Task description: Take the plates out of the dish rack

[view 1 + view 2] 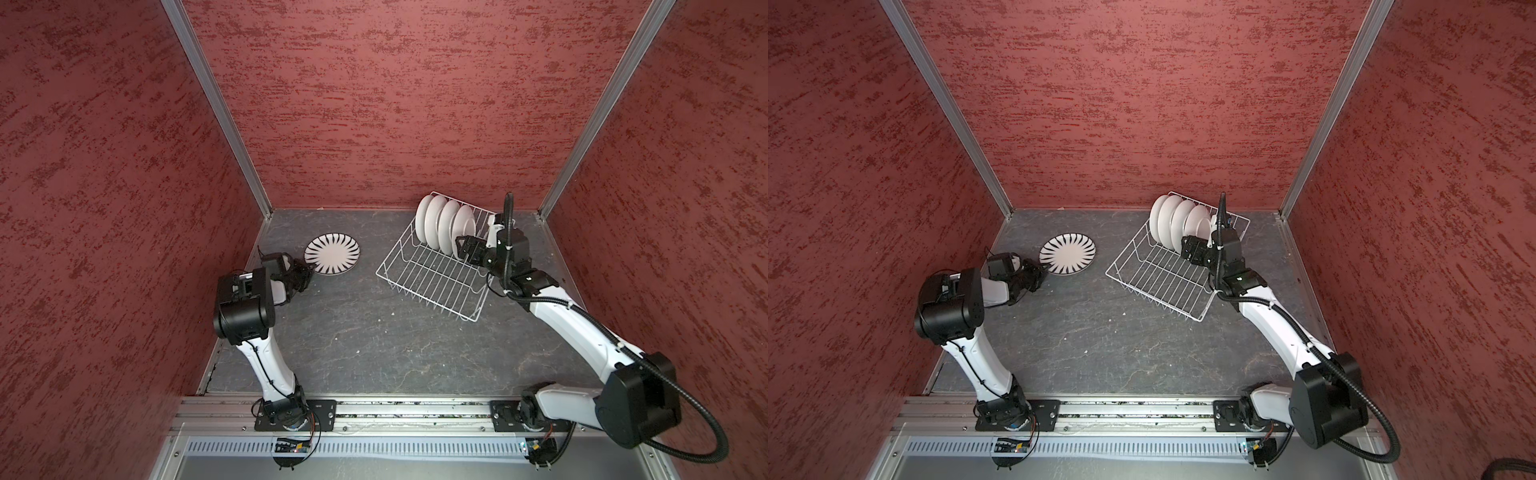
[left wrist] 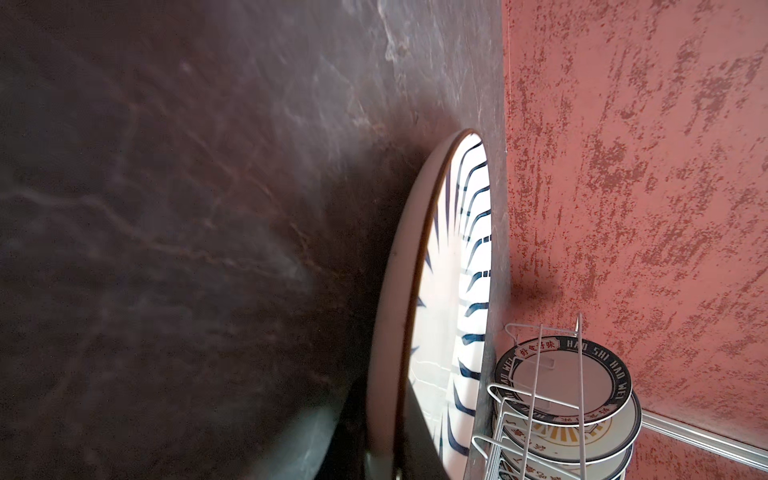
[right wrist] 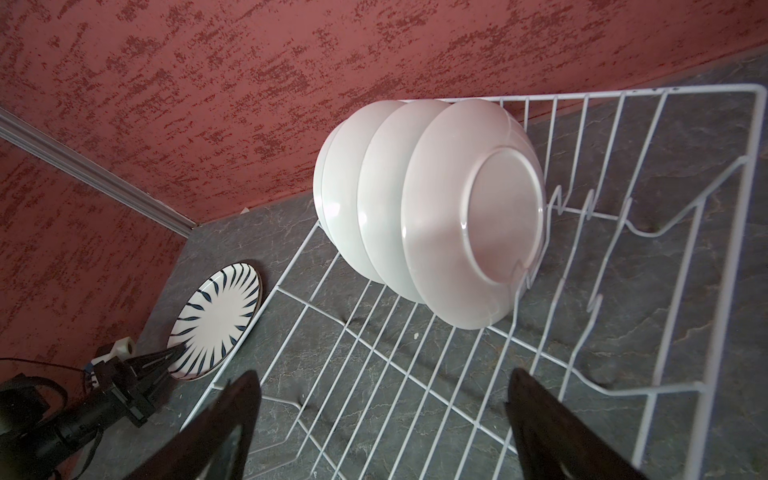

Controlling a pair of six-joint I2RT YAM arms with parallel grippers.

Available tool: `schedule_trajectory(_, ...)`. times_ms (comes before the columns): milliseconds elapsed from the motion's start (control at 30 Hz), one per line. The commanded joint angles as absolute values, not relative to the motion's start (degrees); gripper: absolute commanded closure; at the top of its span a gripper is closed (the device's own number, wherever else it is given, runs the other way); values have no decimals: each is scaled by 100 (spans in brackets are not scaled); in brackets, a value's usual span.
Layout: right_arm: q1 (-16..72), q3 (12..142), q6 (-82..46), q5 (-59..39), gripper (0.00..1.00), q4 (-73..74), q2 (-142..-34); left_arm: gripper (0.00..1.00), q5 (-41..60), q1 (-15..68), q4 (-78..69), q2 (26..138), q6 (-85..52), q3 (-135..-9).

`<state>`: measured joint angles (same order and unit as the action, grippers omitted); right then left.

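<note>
A black-striped plate lies flat on the table at the left. My left gripper is shut on that plate's near rim; in the left wrist view the rim runs between the dark fingers. Several white plates stand upright in the far corner of the dish rack, backs toward my right arm. My right gripper is open, over the rack just short of the nearest plate and holding nothing.
Red textured walls close in the table on three sides. The rack sits at an angle near the back right corner. The rack's near half holds no plates. Both arm bases stand on the rail at the front.
</note>
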<state>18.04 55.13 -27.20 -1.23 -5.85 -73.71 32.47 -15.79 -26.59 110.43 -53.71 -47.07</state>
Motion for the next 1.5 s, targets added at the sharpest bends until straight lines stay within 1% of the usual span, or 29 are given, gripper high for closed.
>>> schedule_trajectory(0,1758,5752,-2811,-247,7,-516,-7415,80,3601,-1608,-2877,11017,-5218,-4973)
schedule_trajectory(100,1758,5796,-2830,-253,8,-510,-7418,71,3569,-1613,-2589,10929,-5125,-4989)
schedule_trajectory(267,1753,5839,-2856,-422,7,-510,-7333,69,3648,-1684,-2460,10917,-5176,-5011)
schedule_trajectory(333,1758,5845,-2856,-409,8,-539,-7283,66,3632,-1701,-2402,10891,-5177,-5010)
schedule_trajectory(400,1758,5845,-2822,-369,7,-604,-7226,62,3641,-1706,-2341,10866,-5151,-5028)
schedule_trajectory(667,1758,5748,-2813,-306,8,-691,-7092,39,3617,-1741,-2162,10773,-5106,-4993)
schedule_trajectory(900,1758,5857,-2849,-161,9,-955,-7027,22,3297,-1740,-1734,10428,-4925,-4844)
schedule_trajectory(1200,1788,5871,-2839,281,10,-1484,-6775,19,3007,-1758,-1231,9433,-4562,-4484)
schedule_trajectory(1300,1848,5880,-2815,593,11,-1691,-6706,19,2881,-1769,-897,9062,-4360,-4421)
schedule_trajectory(1467,2116,5889,-2757,1264,11,-1972,-6688,19,2924,-1737,-821,8310,-4303,-4081)
